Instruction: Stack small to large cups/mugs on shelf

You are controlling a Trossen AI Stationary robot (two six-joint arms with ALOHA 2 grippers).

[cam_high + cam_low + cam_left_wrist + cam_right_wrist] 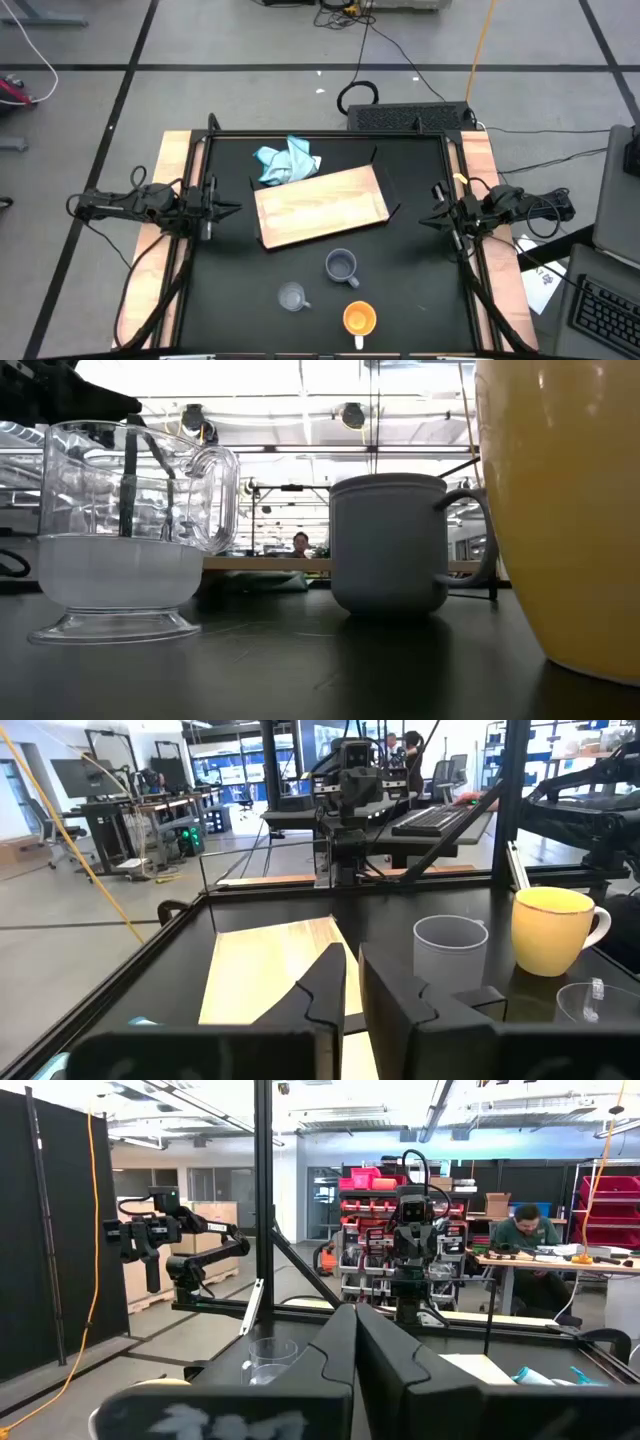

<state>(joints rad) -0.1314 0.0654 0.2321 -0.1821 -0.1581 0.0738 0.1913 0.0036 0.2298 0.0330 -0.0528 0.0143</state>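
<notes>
Fingers of both arms hold nothing: the left fingers point(345, 995) stand a narrow gap apart at the left edge of the surface, and the right fingers point(355, 1355) are pressed together at the right edge, each well apart from every cup.

Nothing of the stacking appears done. Nearest the front edge stands the orange mug point(359, 319), upright, alone. Just behind it to the left is the small glass cup point(292, 296), and a little farther back, between the two, the grey-blue mug point(341, 266). All three rest separately on the black surface point(230, 290), none inside another. Beyond them lies the wooden shelf point(320, 205), flat and slightly turned, bare of cups, with a light blue cloth point(287, 163) bunched at its far corner.

Judging from this, all the nesting and the placing on the shelf is left to do.
</notes>
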